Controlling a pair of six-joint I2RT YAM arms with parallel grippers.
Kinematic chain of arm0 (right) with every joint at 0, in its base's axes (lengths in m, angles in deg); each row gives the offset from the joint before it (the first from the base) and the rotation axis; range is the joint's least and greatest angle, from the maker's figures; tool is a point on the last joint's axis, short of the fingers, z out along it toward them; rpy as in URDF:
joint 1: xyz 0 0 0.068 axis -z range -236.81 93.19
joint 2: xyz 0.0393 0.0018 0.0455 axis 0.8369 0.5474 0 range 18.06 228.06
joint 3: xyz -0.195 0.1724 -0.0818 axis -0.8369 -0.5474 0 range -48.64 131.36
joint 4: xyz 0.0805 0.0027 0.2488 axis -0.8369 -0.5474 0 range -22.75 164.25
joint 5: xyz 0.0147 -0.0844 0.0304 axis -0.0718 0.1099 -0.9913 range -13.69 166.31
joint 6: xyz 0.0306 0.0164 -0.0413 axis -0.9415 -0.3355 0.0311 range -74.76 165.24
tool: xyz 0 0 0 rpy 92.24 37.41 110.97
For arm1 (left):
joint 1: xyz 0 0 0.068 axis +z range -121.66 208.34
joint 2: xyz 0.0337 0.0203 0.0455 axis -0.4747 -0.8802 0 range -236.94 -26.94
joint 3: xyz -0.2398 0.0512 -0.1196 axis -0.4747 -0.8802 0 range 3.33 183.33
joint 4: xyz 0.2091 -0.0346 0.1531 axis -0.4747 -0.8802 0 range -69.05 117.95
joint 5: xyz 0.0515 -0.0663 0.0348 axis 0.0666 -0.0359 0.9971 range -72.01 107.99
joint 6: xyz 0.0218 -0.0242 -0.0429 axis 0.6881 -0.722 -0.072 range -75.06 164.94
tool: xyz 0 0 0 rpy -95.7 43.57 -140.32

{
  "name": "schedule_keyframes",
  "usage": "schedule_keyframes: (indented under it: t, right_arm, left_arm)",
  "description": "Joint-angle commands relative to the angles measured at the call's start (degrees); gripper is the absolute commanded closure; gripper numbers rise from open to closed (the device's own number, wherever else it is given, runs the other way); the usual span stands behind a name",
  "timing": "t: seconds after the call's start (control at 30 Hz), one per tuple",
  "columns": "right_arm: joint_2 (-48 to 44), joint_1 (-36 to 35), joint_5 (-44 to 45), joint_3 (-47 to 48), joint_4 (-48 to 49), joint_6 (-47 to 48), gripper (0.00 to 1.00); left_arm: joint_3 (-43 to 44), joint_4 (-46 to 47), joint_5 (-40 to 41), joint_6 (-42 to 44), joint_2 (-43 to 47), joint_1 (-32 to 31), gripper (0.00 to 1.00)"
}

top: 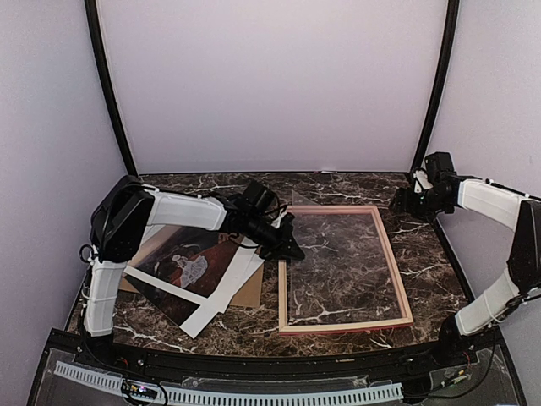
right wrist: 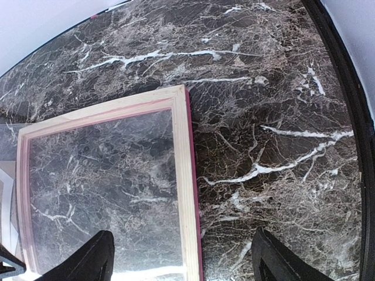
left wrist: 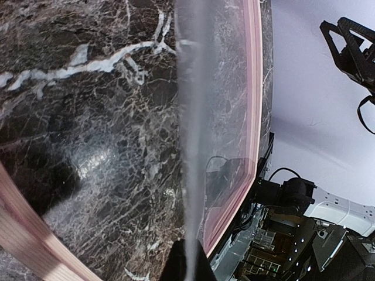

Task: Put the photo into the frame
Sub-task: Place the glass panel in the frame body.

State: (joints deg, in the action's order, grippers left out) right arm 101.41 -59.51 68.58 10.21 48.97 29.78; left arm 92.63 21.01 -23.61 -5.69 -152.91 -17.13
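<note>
Photo [top: 190,266] lay face up on the left side of the marble table [top: 427,275], partly under the left arm. It sat on top of the white mat border [top: 211,306] and the brown cardboard board [top: 251,292], not in the frame. Frame [top: 347,325] sat flat at centre-right, to the right of that stack, with marble visible through it. Clear sheet [top: 297,201] lay over the frame's opening, its far-left corner poking past the rail. Left gripper [top: 286,247] was clamped on the sheet's left edge; the wrist view showed the sheet edge-on, running into the closed fingers [left wrist: 202,270]. Right gripper [top: 404,201] hovered by the frame's far-right corner, jaws wide apart and holding nothing. In its wrist view, one frame rail ran between the fingers [right wrist: 99,257].
</note>
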Motion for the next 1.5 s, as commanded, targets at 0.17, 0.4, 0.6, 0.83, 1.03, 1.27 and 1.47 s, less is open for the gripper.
schedule_keyframes:
  t: [0.17,0.4,0.6,0.83,1.03,1.27,1.47]
  right_arm:
    - [0.50,-0.45,-0.18,-0.32,1.90,0.43,0.18]
    - [0.54,-0.55,-0.15,-0.32,1.90,0.43,0.18]
    - [0.57,-0.55,-0.08,-0.35,1.80,0.52,0.18]
    - [0.59,-0.96,-0.22,-0.54,1.72,0.44,0.18]
    - [1.14,-1.97,-0.27,-0.54,1.83,0.33,0.18]
    - [1.97,-3.58,-0.44,-0.26,2.19,-0.02,0.18]
    - [2.68,-6.08,-1.08,-0.13,2.65,-0.16,0.18]
  left_arm:
    - [0.79,0.46,-1.68,0.48,5.65,-0.05,1.00]
    - [0.02,1.20,-1.55,0.27,5.50,-0.05,1.00]
    - [0.00,1.83,-1.76,0.01,4.86,-0.13,1.00]
    - [0.50,2.15,-1.99,-0.01,3.97,-0.36,0.99]
    - [0.83,2.21,-2.20,0.00,3.34,-0.70,0.94]
    - [0.88,2.01,-2.26,0.16,2.68,-1.15,0.88]
    - [1.54,1.30,-2.10,0.70,2.11,-1.32,0.77]
